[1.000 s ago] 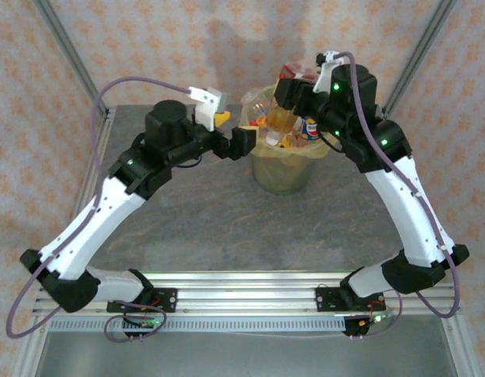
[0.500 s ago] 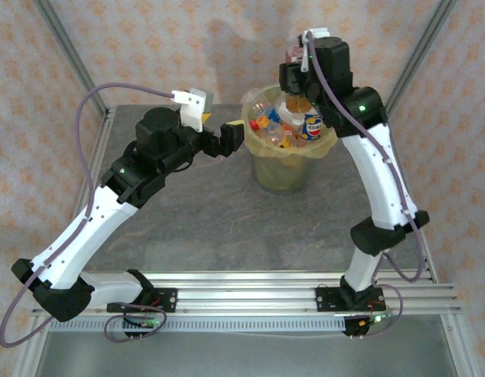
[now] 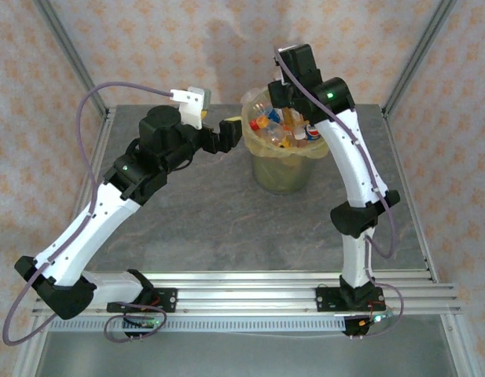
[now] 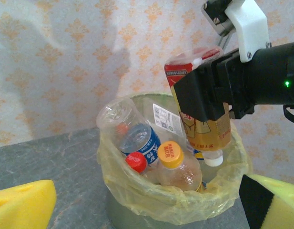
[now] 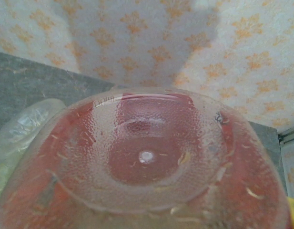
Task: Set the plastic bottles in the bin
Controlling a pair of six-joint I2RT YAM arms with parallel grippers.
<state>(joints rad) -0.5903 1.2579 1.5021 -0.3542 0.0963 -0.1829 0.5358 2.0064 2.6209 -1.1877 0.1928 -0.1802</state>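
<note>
ok, right jaws clamp mid-body on the red-labelled clear plastic bottle (image 4: pixel 208 133), cap down over the pale yellow-green lined bin (image 3: pixel 281 177); left jaws released. looks light, thin-walled, crushable.

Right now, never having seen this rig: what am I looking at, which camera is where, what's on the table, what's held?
Two robot arms are bolted at the near edge of a grey table, and each ends in a two-finger gripper. The overhead picture comes from a fixed camera above and behind them. The other two pictures come from a camera on each wrist. On the table stands a bin lined with a yellowish bag, with bottles piled inside. The right gripper is shut on the held bottle, which hangs cap down above the bin. The right wrist view looks straight at that bottle's base. The left gripper is open beside the bin's rim and holds nothing. Its yellow pads sit at the bottom corners of the left wrist view.
</note>
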